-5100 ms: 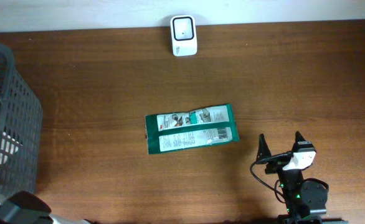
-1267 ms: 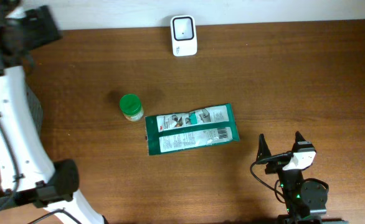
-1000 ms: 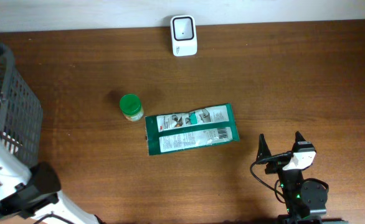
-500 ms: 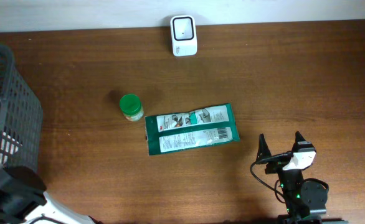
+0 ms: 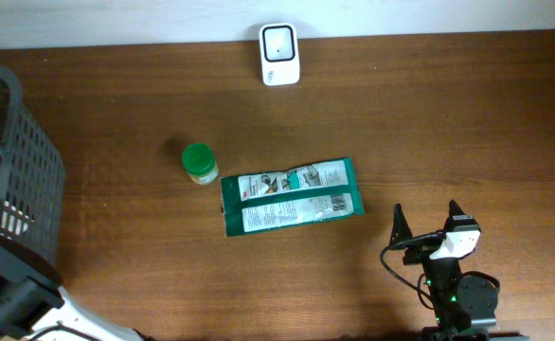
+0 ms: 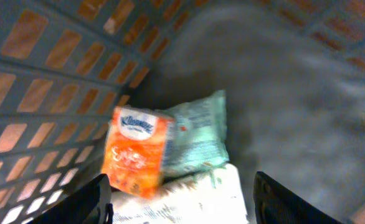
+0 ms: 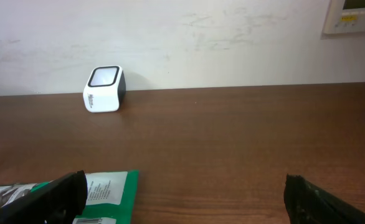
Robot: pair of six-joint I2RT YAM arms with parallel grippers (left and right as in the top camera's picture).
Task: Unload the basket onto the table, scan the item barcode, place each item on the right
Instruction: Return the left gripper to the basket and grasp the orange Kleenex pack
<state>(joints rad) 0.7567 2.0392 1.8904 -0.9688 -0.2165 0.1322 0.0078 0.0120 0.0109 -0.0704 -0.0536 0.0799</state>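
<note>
grey basket floor, orange tissue pack just ahead of left gripper fingers

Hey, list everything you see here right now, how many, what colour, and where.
table: one, brown wood, under everything
scanner: one, white, far edge by the wall
jar: one, green lid, left of the flat packet
flat packet: one, green and white, mid-table
basket: one, grey, left edge
tissue pack: one, orange, inside the basket
pale pouch: one, light green, beside the tissue pack
left claw: one, black, open, above the basket's contents
right claw: one, black, open, near edge, right of the flat packet
</note>
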